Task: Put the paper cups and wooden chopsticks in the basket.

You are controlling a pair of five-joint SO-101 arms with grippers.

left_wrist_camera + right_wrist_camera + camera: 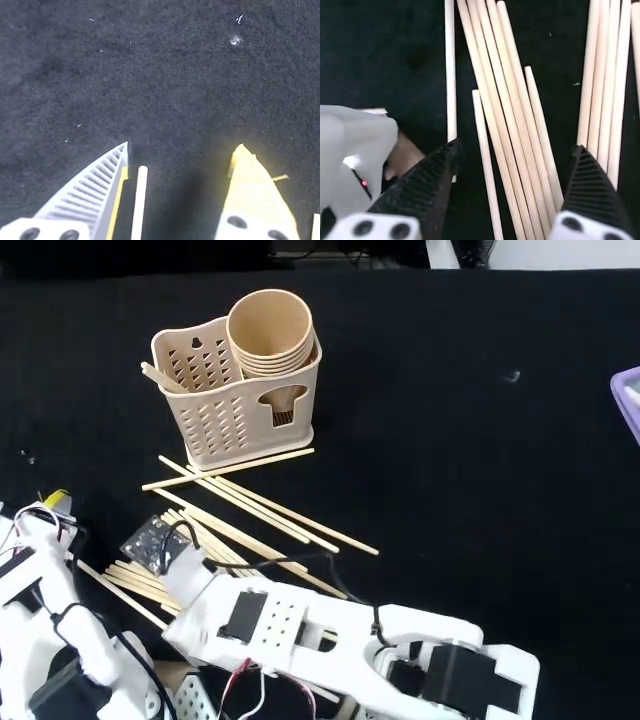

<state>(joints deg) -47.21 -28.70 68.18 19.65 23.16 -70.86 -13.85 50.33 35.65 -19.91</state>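
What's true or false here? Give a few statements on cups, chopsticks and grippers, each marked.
1. The paper cups sit stacked inside the basket. True.
2. The right gripper is open above loose chopsticks. True.
3. Every chopstick is already in the basket. False: many lie loose on the table in front of it.
4. The left arm holds a cup. False: the left gripper is open over the black table cover, no cup in it.
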